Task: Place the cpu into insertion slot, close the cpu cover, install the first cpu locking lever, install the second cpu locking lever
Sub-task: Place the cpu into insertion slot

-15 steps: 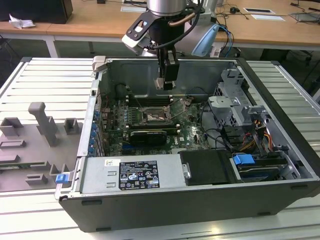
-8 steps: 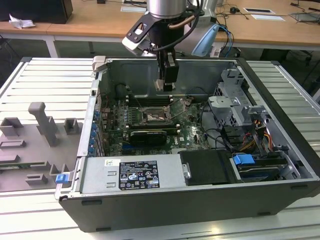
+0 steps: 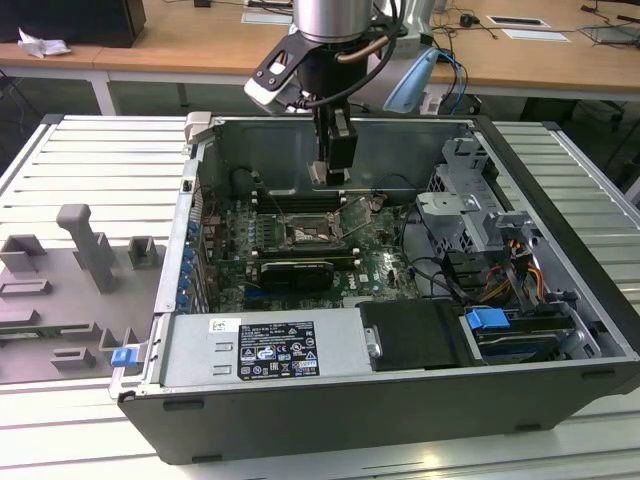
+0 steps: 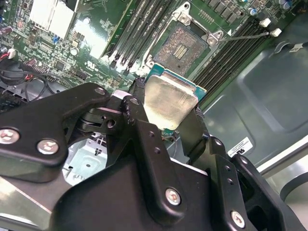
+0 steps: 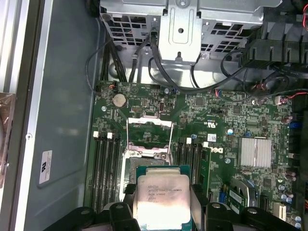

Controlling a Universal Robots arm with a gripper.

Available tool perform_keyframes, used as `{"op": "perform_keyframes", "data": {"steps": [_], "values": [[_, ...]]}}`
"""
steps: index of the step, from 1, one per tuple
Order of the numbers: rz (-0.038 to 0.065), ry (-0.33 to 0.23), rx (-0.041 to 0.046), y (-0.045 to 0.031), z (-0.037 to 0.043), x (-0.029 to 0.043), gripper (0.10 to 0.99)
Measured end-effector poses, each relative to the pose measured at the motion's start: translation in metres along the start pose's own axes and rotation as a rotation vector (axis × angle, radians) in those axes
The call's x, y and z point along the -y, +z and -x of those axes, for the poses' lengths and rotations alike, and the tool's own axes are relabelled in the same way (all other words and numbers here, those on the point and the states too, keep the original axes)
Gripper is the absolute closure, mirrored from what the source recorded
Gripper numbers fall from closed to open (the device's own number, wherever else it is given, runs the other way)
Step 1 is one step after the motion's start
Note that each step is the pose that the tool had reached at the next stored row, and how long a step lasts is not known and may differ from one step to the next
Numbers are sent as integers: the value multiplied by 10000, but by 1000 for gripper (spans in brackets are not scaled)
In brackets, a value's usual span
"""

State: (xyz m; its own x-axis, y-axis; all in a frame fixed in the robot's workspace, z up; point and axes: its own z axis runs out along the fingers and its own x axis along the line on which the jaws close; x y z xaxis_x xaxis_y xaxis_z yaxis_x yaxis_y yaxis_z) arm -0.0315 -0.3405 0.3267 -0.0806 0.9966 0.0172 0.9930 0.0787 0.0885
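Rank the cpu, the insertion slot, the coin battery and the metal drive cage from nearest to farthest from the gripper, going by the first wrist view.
1. cpu: clamped in the gripper.
2. insertion slot: on the board, just past the cpu.
3. coin battery: farther along the board, near its edge.
4. metal drive cage: past the board, farthest.

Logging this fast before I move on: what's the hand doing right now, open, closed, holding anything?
Hand: closed on the cpu, which is not yet in the insertion slot.
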Motion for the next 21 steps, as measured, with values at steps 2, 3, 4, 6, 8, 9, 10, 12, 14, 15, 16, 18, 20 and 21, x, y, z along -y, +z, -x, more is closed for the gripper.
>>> {"op": "perform_keyframes", "data": {"steps": [2, 3, 4, 6, 8, 9, 10, 12, 14, 15, 16, 18, 20, 21], "values": [[0, 0, -1, 5, 0, 0, 557], [1, 1, -1, 9, 0, 1, 557], [1, 0, -1, 12, 0, 1, 557], [1, 0, -1, 21, 0, 2, 557], [0, 1, -2, 33, 0, 4, 557], [4, 4, -17, 40, 0, 8, 557], [2, 2, -17, 45, 0, 9, 557], [2, 3, -17, 63, -3, 12, 557], [3, 2, -19, 114, -3, 20, 557], [2, 1, -18, 135, -3, 22, 557], [1, 1, -18, 150, -3, 24, 557], [-22, 4, -22, 169, -3, 26, 557], [-32, 4, -23, 198, -2, 28, 557], [-33, 3, -23, 212, -2, 29, 557]]}}
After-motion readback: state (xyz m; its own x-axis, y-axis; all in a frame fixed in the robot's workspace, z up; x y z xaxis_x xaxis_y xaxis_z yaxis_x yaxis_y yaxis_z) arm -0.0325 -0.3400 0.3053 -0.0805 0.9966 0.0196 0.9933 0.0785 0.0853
